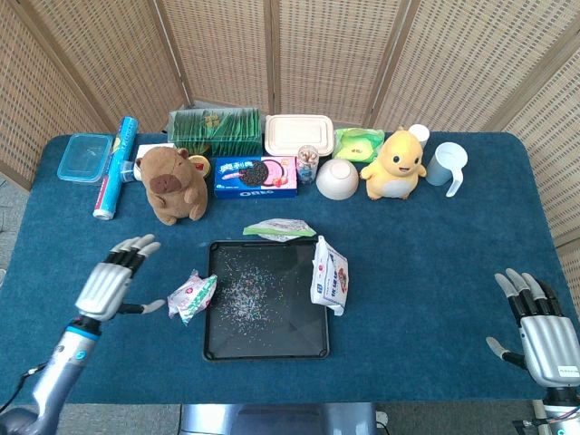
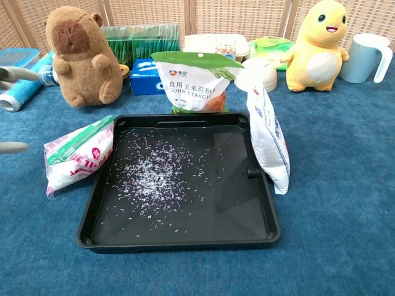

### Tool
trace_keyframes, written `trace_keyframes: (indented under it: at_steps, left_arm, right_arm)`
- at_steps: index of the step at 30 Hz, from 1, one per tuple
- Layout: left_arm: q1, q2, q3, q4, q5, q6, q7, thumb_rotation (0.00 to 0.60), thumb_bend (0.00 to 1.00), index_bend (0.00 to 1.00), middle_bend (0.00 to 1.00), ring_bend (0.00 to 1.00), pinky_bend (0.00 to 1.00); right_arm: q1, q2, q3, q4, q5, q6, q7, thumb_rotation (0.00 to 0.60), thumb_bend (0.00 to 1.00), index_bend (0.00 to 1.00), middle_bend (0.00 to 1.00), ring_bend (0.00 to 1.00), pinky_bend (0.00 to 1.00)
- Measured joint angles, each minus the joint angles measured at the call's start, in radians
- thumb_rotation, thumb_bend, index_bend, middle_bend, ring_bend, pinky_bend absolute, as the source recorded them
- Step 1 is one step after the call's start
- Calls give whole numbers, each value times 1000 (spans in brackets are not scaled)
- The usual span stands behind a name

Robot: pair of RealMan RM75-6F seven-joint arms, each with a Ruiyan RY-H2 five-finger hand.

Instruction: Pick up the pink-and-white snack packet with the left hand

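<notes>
The pink-and-white snack packet lies against the left rim of the black tray, partly leaning on it. My left hand hovers to the left of the packet with its fingers spread and holds nothing; a clear gap separates it from the packet. In the chest view only its blurred fingertips show at the left edge. My right hand rests open at the front right of the table, far from the packet.
A corn starch bag stands behind the tray and a white-blue packet leans on its right rim. Along the back stand a capybara plush, Oreo box, bowl, yellow duck toy, cup and containers.
</notes>
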Motion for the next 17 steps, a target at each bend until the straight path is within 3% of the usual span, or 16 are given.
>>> trace_keyframes:
  at_steps: [8,17]
  left_arm:
    - [143,156,33,-51,12,164,-58,462,0,25,0,0,111]
    - [269,176,36,-5,28,312,-86,460,0,25,0,0,108]
  right_arm:
    - [-9,11,-2,-9,-15,23,9,600,0,25,44,65,75]
    - [-14,14,4,-11,-14,36,9,600,0,25,44,65,75]
